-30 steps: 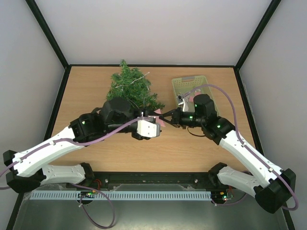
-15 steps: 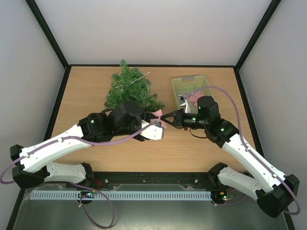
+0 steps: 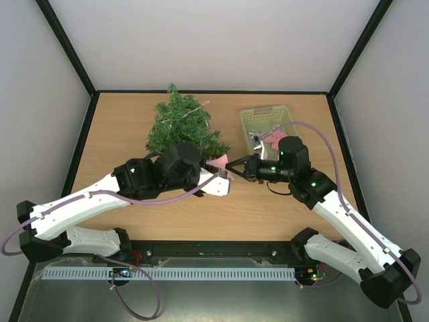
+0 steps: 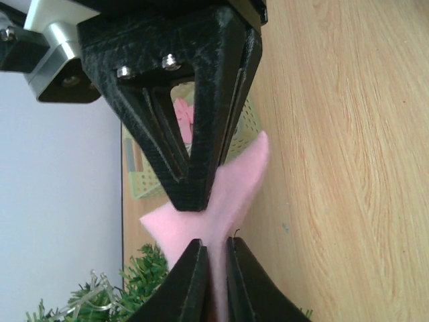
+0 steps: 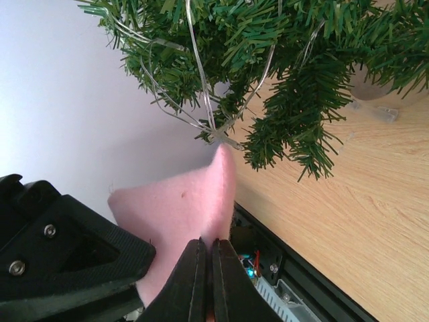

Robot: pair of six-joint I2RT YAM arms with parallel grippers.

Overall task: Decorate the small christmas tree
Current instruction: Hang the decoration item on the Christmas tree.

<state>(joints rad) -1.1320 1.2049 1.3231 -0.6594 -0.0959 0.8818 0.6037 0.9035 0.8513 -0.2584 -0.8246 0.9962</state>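
Pink felt piece (image 3: 218, 164) pinched from both sides: left gripper (image 4: 216, 261) clamped on one edge, right gripper (image 5: 209, 258) pressed tight on another. Held just in front of small christmas tree (image 3: 182, 124), apparently lying flat at back of table (image 3: 120, 134), left of basket (image 3: 249, 115). Silver strand (image 3: 191, 111) already on branches. Felt not yet hung; likely early, more pink bits in basket.

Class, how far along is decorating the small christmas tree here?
Done: a silver wire strand drapes the small christmas tree. In hand: left gripper and right gripper both pinch a pink felt piece near it. Left: placing it, plus pink pieces in the basket.
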